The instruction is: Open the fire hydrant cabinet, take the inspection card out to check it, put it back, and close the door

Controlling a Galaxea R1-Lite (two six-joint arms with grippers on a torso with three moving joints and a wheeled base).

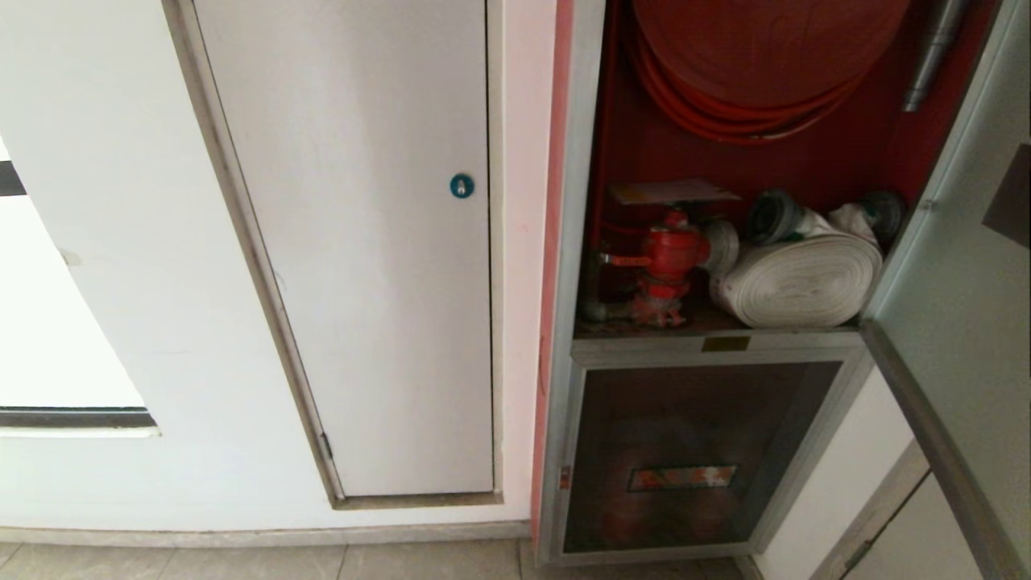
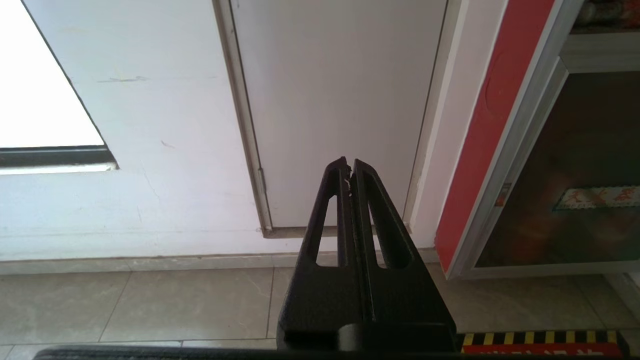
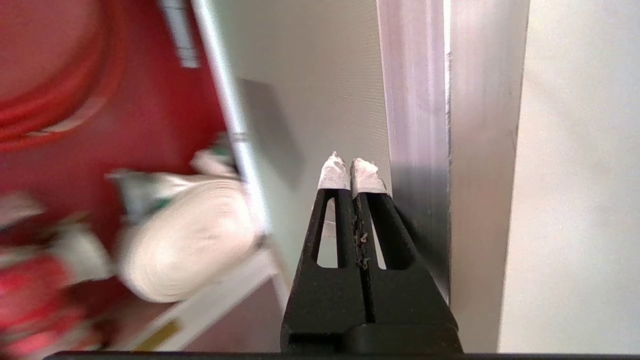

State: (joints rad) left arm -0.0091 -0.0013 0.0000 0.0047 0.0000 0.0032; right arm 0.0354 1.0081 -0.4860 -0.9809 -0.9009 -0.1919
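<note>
Fire hydrant cabinet (image 1: pixel 576 242) stands open. The door (image 1: pixel 958 322) is swung out to the right, its inner face seen at a slant. Inspection card (image 1: pixel 672 192) lies flat on top of the red valve (image 1: pixel 668 258), left of the white rolled hose (image 1: pixel 805 282), under the red hose reel (image 1: pixel 765 56).

Right pincer (image 3: pixel 348 167): fingers pressed together, empty, close to the door's inner face beside its aluminium frame. It is out of the head view. Left pincer (image 2: pixel 349 165): together, empty, parked low, pointing at the white panel's foot.

Step in hand, by my reading: push the door wider open with the right pincer; the card comes next.

- Spread the fingers before you enter the cabinet.
- Come in level with the card and take its near edge, not the middle.
- Stay clear of the valve wheel and the hose coupling.
- Grip lightly; thin sheet, it will likely bend or slide back.
</note>
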